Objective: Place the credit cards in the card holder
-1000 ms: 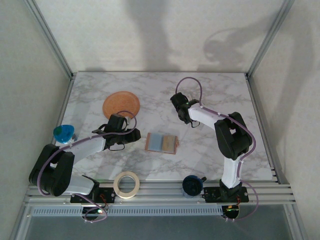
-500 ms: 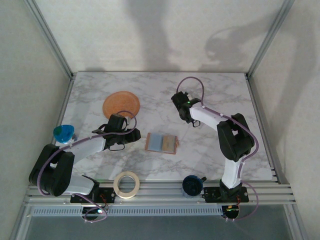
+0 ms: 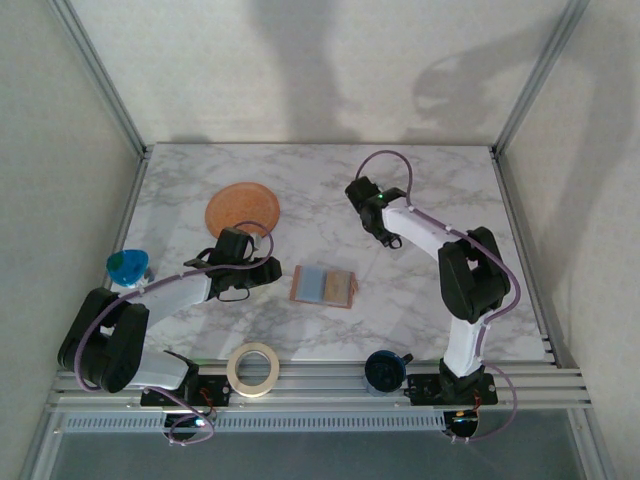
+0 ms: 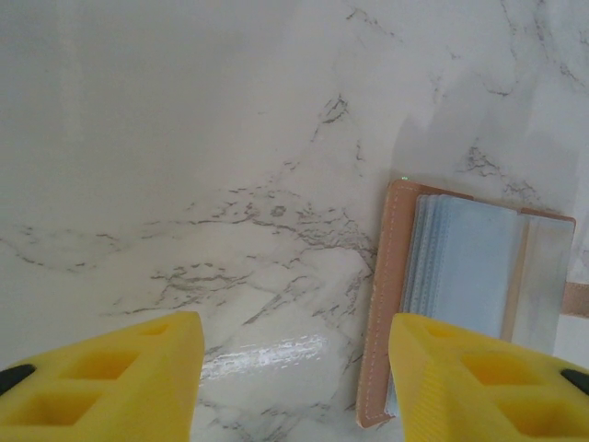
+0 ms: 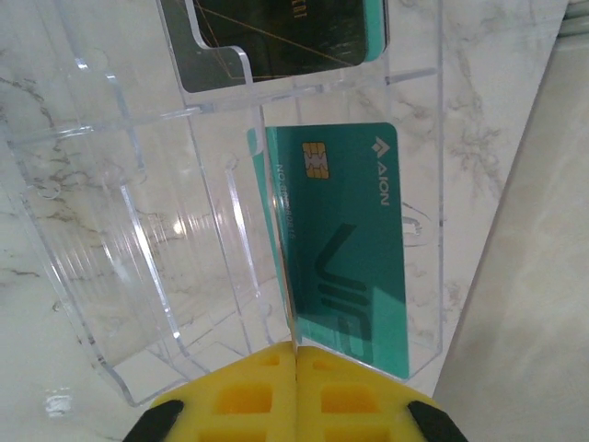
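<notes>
Nearest, parks the left gripper low over the marble worktop, yellow pads about half parted and empty, just beside the tan-pink leather folding card holder, which lies open and flat with pale bluish pockets up. Farther back, has just squeezed the right gripper fully closed, apparently on the near edge of the teal plastic credit card standing in the clear acrylic rack, with the dark credit card in the slot beyond. Probably means to open the right gripper again and close it anew next.
</notes>
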